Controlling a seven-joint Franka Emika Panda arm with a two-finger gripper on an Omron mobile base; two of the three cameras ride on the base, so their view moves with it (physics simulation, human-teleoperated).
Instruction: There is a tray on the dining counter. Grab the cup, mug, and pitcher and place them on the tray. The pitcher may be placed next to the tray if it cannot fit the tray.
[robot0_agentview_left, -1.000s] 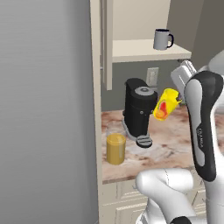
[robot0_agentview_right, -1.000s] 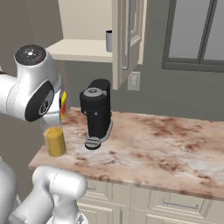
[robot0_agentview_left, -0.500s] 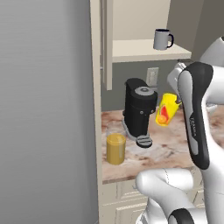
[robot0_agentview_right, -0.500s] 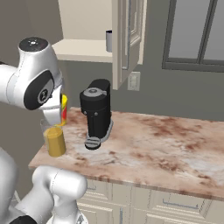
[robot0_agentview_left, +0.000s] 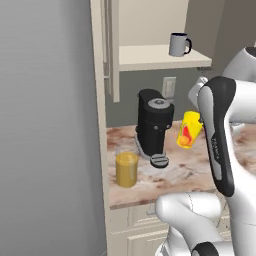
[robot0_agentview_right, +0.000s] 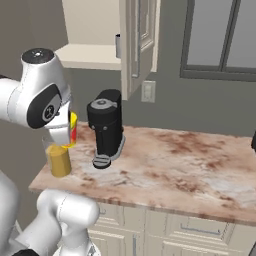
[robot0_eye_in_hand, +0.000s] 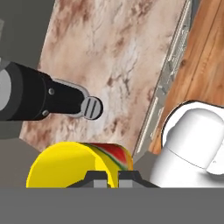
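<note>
The yellow cup (robot0_agentview_left: 189, 130) with its red-orange mark hangs tilted in the air above the counter, right of the coffee machine. My gripper (robot0_eye_in_hand: 112, 178) is shut on the cup's (robot0_eye_in_hand: 78, 164) rim. A sliver of the cup (robot0_agentview_right: 73, 128) peeks out behind my forearm. The grey mug (robot0_agentview_left: 179, 44) stands on the shelf of the open wall cabinet, and its (robot0_agentview_right: 118, 46) edge shows behind the cabinet door. The clear pitcher (robot0_agentview_left: 127, 167) of yellow-orange liquid stands at the counter's left end, also (robot0_agentview_right: 59, 159). The tray and the dining counter are out of view.
A black coffee machine (robot0_agentview_left: 154, 125) stands on the marbled counter (robot0_agentview_right: 170, 170) over white cabinets, between pitcher and cup. The cabinet door (robot0_agentview_right: 137, 45) hangs open above it. A grey wall (robot0_agentview_left: 50, 125) closes off the left. A wood floor (robot0_eye_in_hand: 201, 65) lies below the counter edge.
My arm has swung a little to the left in the left base view, with the cup still held and slightly lower. Mug, pitcher and coffee machine have not moved.
</note>
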